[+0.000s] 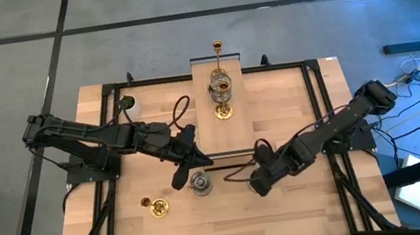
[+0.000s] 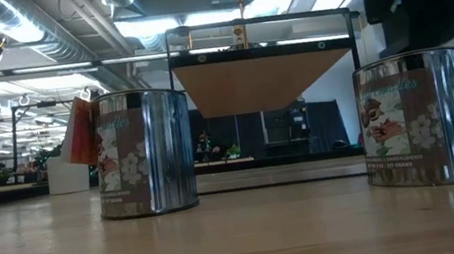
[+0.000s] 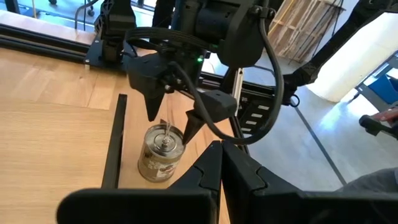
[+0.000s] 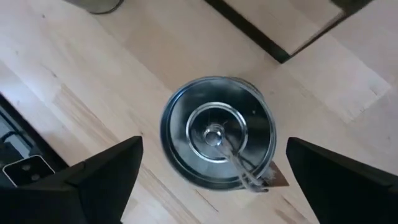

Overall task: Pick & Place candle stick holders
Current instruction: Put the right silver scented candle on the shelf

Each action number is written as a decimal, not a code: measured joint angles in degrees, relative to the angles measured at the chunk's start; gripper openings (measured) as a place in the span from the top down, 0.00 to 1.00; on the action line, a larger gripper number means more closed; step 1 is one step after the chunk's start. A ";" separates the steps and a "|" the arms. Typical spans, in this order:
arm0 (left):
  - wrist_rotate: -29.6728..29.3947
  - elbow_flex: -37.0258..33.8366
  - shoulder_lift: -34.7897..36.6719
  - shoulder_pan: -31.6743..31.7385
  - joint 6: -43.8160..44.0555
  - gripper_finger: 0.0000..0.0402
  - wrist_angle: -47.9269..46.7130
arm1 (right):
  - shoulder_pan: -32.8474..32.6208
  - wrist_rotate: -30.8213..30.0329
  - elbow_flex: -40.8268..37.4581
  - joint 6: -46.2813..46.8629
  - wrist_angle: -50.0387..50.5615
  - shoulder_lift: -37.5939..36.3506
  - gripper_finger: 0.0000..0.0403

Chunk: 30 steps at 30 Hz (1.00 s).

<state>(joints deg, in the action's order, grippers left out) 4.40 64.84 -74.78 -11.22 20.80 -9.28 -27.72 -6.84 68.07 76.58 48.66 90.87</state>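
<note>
Pale wood made up the table [image 1: 303,195], framed by a black rail, with a raised shelf [image 1: 199,69] at the middle of its far edge. The left arm reached toward the table's centre, its left gripper [image 1: 186,166] pressed together and carrying nothing. The right arm came in from the right edge, and its right gripper [image 4: 208,171] hung straight above a squat silver holder [image 4: 217,134], fingers spread wide on either side without touching it. That holder [image 1: 200,183] stood just right of the middle of the front half, under the right gripper. A slim brass holder [image 1: 157,207] lay toward the front left corner. On the shelf another silver holder [image 1: 221,88] stood between two brass ones, one nearer [image 1: 224,112] and one farther [image 1: 217,47]. A white cup [image 1: 129,104] sat near the far left corner.

I judged this the approach for picking up the silver holder; next the right gripper would need to lower around its body and close evenly
</note>
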 joint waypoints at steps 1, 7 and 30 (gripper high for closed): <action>0.07 0.00 0.00 0.00 0.02 1.00 0.00 | 0.11 0.11 0.00 -0.13 0.00 0.12 0.01; 0.11 0.00 0.00 0.00 0.03 1.00 0.00 | 0.59 2.83 0.00 -3.89 -0.15 0.26 0.01; 3.35 0.00 0.00 0.04 1.99 1.00 -1.84 | 1.30 3.44 0.00 -1.04 5.20 0.26 0.01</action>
<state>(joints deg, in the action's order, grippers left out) 7.75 64.84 -74.78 -11.19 22.79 -11.11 -26.41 -3.40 68.07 75.54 53.87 91.13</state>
